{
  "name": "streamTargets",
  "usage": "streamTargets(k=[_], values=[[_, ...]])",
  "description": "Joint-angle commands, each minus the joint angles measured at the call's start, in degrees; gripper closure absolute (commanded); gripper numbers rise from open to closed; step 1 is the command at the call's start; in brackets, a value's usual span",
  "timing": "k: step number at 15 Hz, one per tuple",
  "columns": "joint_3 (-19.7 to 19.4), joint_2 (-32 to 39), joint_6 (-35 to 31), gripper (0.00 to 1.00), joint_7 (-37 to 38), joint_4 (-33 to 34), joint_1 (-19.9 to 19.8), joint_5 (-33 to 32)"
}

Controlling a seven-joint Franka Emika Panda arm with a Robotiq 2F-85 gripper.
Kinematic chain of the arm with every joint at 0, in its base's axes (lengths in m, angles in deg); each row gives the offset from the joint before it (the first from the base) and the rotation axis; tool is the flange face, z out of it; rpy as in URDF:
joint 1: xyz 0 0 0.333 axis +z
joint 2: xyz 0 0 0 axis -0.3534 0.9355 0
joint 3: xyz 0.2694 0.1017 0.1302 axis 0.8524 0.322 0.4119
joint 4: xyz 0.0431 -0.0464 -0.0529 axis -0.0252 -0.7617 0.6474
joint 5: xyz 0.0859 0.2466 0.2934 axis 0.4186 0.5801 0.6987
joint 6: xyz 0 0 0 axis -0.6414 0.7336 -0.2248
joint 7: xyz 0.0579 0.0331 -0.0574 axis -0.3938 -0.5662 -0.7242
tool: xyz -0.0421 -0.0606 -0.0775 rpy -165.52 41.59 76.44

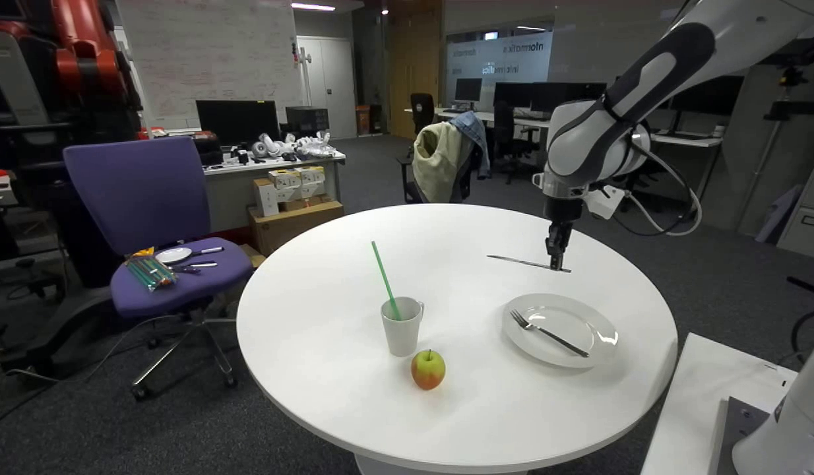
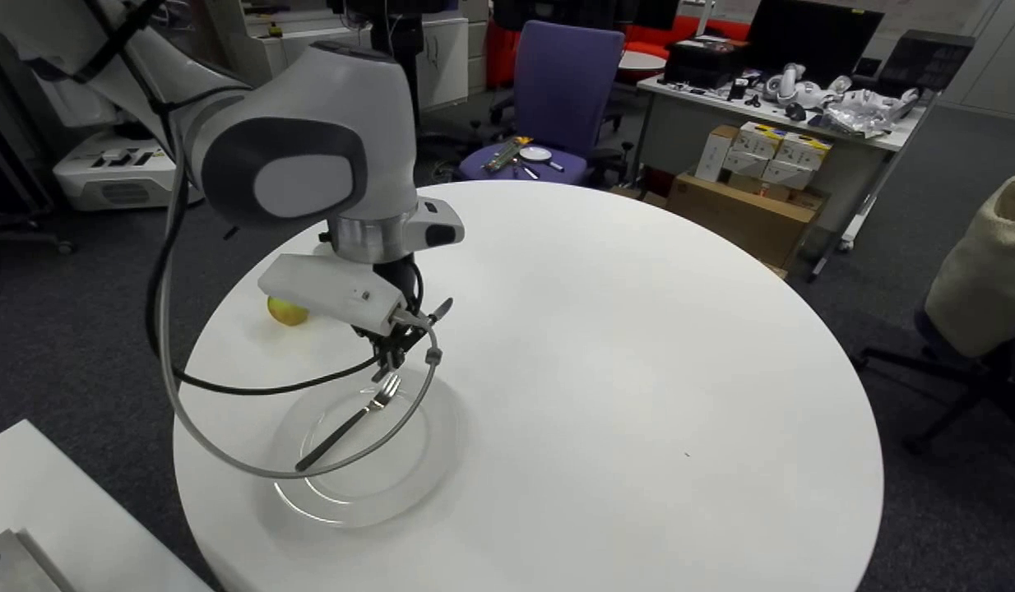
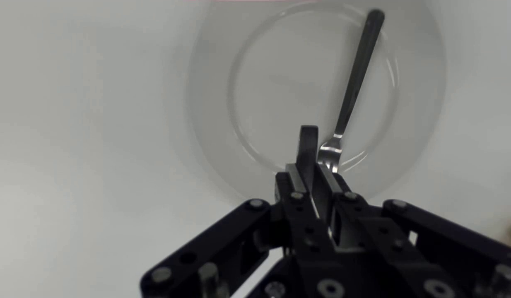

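My gripper (image 3: 312, 178) is shut on a knife, its fingertips pinching it from both sides. Ahead of the fingers, the dark end of the knife (image 3: 308, 142) sticks out in the wrist view. In both exterior views the knife (image 1: 516, 261) lies roughly level across the fingertips, apparently raised off the table; its silvery blade (image 2: 443, 309) points away from the plate side. Beyond the gripper is a white plate (image 3: 259, 82) with a dark-handled fork (image 3: 357, 74) lying on it. The fork's tines are partly hidden behind a fingertip.
On the round white table (image 1: 301, 284) stand a white cup (image 1: 397, 336) with a green straw (image 1: 384, 274) and an apple (image 1: 428, 371). The arm hides the cup in an exterior view, where the apple (image 2: 287, 311) shows. A purple chair (image 1: 143, 191) stands beside the table.
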Motion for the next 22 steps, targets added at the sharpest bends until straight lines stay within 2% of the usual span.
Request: streamTargets(k=[1,8,17,19,22], values=[[-0.5,-5.5,3.5,0.97,-6.2,-4.8,-1.3,-0.5],[-1.8,-5.2,-14.9,0.97,9.1,-10.9,-3.2,-0.5],[-0.4,-1.9,-22.0,0.97,20.6,-16.4,-2.8,-2.4],[0.3,0.7,-23.7,0.97,22.7,-15.4,-2.5,-4.4],[0.3,2.9,-25.4,0.97,27.2,-15.4,-2.2,-11.3]])
